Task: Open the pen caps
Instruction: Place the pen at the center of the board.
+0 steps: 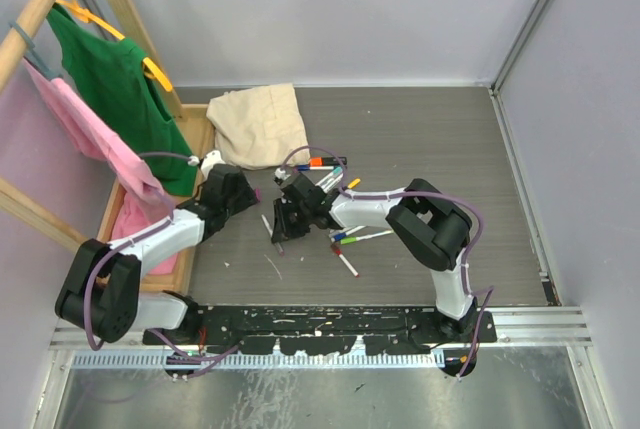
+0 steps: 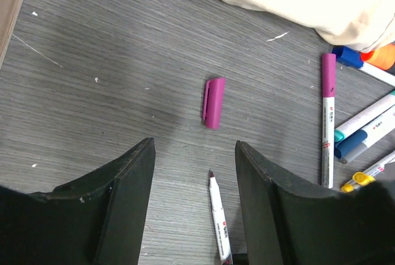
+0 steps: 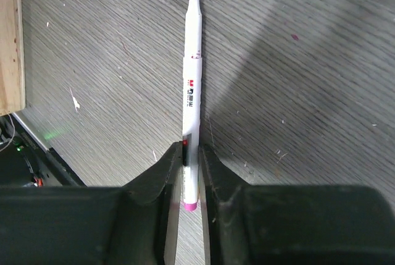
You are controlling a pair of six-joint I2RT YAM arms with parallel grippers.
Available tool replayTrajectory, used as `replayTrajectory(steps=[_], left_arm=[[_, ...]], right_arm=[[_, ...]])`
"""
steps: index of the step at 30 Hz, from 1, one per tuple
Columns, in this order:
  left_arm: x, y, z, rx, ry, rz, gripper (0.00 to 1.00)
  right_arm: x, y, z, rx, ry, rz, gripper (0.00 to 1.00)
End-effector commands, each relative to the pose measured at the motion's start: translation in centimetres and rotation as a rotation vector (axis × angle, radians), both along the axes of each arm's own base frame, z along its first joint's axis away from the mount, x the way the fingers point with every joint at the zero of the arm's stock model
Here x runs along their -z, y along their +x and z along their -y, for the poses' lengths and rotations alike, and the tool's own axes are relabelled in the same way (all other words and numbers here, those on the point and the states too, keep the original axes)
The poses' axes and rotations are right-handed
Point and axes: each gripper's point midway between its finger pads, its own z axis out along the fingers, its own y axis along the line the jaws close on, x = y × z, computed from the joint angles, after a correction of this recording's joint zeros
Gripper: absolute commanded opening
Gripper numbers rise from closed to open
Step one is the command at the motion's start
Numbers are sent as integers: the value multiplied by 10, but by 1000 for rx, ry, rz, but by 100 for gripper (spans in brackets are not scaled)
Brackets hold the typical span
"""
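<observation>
Pinching uncapped pen [image 3: 192, 61] by tail, right end effector [image 3: 190, 169] narrow; left end effector [image 2: 194, 178] wide, empty; magenta cap [image 2: 213, 102] on worktop [image 2: 92, 42], likely discarded.

Magenta cap [image 2: 213, 102]: detached, lying flat on bench [image 2: 123, 61] at frame centre, long axis near vertical, just above the uncapped pen [image 2: 219, 222] tip. Right side of frame: purple cap [image 2: 328, 70], blue cap [image 2: 347, 57] and yellow cap [image 2: 357, 182] seated on white pens [image 2: 327, 135].
</observation>
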Motion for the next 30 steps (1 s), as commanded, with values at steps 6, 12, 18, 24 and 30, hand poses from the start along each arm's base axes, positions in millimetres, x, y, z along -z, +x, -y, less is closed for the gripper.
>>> replayTrajectory(steps=[6,12,18,24,30], left_arm=[[-4,1,-1,8,1,23,56],[-2,-3,0,17,-5,14,56],[11,-19,-4,36,15,-59,55],[7,-52,-19,7,47,-146,54],[24,-84,-23,-10,35,-218,55]], right_arm=[[-2,7,-4,-2,-20,39,32],[-9,9,-7,-20,-3,55,33],[-33,9,-15,-81,48,99,33],[-70,13,-17,-157,129,166,33],[-100,16,-2,-298,236,204,33]])
